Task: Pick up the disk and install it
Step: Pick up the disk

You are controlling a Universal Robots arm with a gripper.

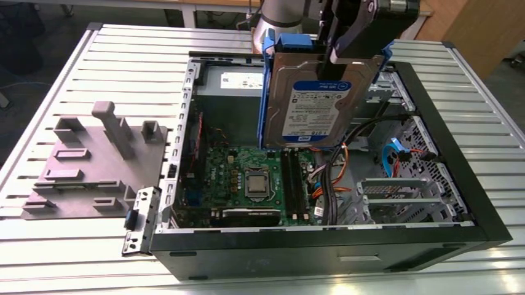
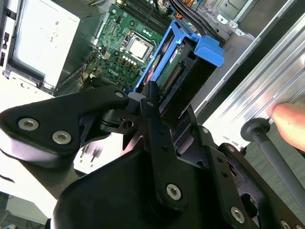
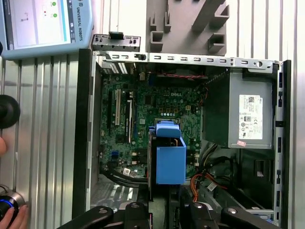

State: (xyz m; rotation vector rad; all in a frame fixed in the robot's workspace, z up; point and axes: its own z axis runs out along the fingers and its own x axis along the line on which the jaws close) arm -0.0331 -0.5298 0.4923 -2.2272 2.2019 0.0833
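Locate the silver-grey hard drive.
In the exterior view, the blue-railed silver-grey hard drive hangs upright in the gripper, above the green motherboard in the open black case.

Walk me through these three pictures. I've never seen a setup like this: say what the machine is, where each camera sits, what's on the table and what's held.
A single robot arm ends in a black gripper, clamped on the disk, a hard drive with blue side rails, held upright over an open computer case. The exterior view comes from a camera off the arm; both wrist views come from cameras riding on the arm, looking past the gripper at the green circuit board inside. The case lies on a slatted metal table, beside a grey moulded holder. A person's hand also shows in the second wrist view.
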